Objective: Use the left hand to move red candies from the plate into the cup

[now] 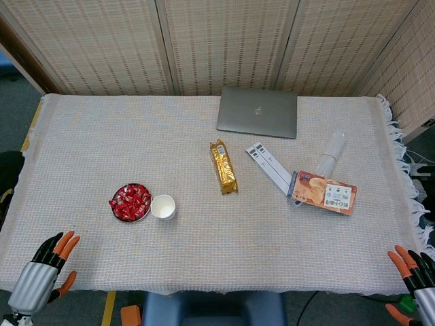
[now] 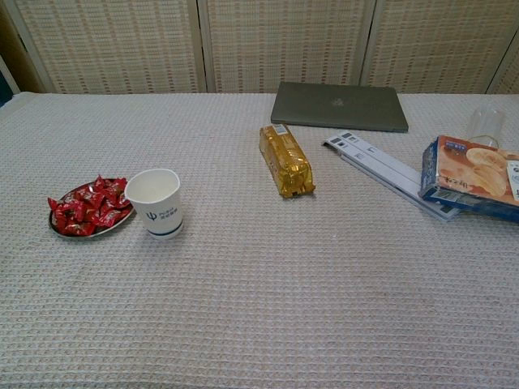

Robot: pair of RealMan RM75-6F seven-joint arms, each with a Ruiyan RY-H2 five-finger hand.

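Red candies (image 1: 130,202) on plate (image 1: 114,211); left robot hand (image 1: 47,268) empty, fingers apart.

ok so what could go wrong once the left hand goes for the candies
1. The cup stands right beside the plate, so the left hand reaching in could knock this light cup over.
2. The red candies are heaped tightly; the fingers may grab several or push some off the shallow rim.
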